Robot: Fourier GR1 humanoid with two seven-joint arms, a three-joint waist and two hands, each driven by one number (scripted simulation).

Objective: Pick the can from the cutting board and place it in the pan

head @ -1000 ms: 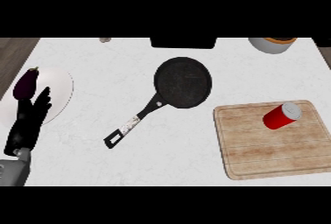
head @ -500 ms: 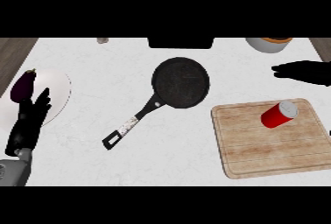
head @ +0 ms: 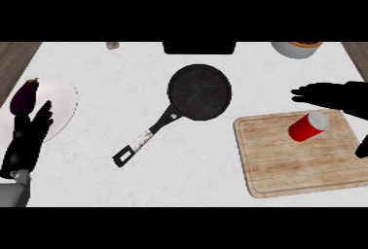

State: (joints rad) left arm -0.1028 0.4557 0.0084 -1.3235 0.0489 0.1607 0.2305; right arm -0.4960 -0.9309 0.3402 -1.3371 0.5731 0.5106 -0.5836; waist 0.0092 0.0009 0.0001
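Reach step: the right hand (head: 339, 95), fingers spread wide and empty, hovers at 1 o'clock of the can (head: 309, 126), which sits on the cutting board (head: 287, 168); the next move calls for closing round it, then carrying it to the pan (head: 200, 91) at 10 o'clock.

A dark purple eggplant (head: 24, 96) lies at the left edge of a white plate (head: 63, 97), just beyond the left hand (head: 27, 138); the plate rests on a pale marbled counter (head: 108, 68); beyond the right hand (head: 334, 95), at the far edge, stands a white bowl (head: 295, 50) with orange contents; further left, a black object (head: 199, 47) and a small grey item (head: 113, 45), both cut off.
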